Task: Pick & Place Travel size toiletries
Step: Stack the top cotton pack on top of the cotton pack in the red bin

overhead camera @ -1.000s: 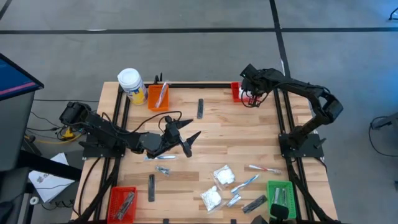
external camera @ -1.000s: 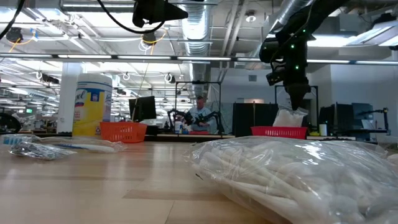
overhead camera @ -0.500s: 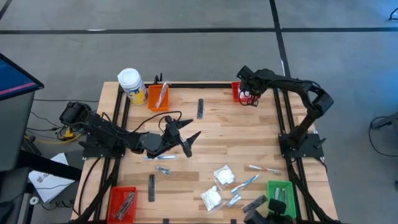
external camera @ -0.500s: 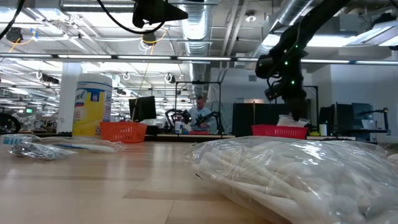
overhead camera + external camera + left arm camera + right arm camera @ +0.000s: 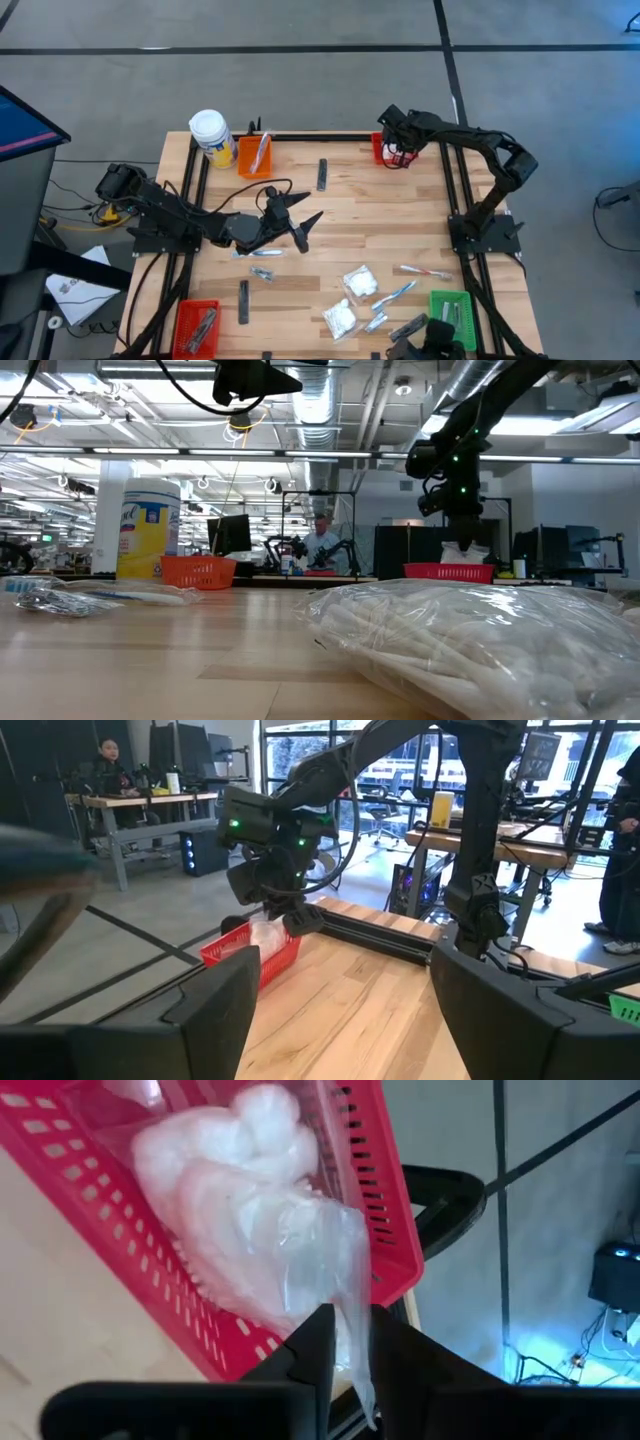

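Note:
My right gripper (image 5: 392, 140) is over the red bin (image 5: 380, 152) at the table's far right corner, opening on a white puffy packet (image 5: 240, 1170) that sits inside that bin (image 5: 130, 1230). The low view shows the gripper (image 5: 462, 538) just above the bin's rim (image 5: 450, 571). My left gripper (image 5: 308, 228) hovers open over the table's middle and holds nothing. Two more white packets (image 5: 360, 281) (image 5: 340, 318), toothbrushes (image 5: 422, 271), dark bars (image 5: 321, 174) (image 5: 243, 300) and silvery sachets (image 5: 265, 253) lie flat on the wood. My right gripper's two fingers are parting around the packet's clear film edge (image 5: 352, 1295), coming from above. The film runs up from the puffy white body to the fingers. The body lies in the red bin, against its slotted wall.
An orange bin (image 5: 253, 153) and a yellow jar (image 5: 210, 135) stand at the far left corner. A second red bin (image 5: 195, 327) sits at the near left, a green bin (image 5: 452, 312) at the near right. Black frame rails edge the table. Bare wood lies mid-table.
My right gripper has moved a little toward the table's far left and down toward the red bin, and is now opening on the packet. The packet, which hung above the bin's rim, now sits lower in the bin. My left arm has kept still.

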Tool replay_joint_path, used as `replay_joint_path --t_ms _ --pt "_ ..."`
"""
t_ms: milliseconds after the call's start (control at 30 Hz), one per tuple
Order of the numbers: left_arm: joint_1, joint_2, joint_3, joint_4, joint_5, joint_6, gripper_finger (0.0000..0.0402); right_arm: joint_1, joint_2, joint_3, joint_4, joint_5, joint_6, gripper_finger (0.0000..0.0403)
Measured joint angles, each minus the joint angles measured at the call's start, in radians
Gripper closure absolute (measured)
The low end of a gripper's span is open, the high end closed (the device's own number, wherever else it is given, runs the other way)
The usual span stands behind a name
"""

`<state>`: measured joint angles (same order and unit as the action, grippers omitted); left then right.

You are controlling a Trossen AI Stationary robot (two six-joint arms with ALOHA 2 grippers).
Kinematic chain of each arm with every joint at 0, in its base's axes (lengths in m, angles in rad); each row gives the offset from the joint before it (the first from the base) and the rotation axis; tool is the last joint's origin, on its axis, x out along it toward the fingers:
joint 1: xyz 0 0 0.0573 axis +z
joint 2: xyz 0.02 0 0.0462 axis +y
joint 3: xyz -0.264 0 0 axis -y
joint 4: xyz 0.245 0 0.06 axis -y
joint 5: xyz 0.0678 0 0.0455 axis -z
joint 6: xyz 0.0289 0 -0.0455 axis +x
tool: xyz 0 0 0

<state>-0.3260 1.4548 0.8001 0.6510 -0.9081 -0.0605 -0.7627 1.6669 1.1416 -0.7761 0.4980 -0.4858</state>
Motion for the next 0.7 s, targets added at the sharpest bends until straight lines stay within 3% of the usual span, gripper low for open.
replay_joint_path --t_ms 300,700 --pt "0.000 0.000 0.000 -0.002 0.000 0.000 0.0117 0.038 0.000 0.019 0.026 -0.026 0.054 0.0306" --pt "0.000 0.000 0.000 -0.008 0.000 0.000 0.0117 0.050 0.000 0.100 0.021 -0.026 0.088 0.0305"
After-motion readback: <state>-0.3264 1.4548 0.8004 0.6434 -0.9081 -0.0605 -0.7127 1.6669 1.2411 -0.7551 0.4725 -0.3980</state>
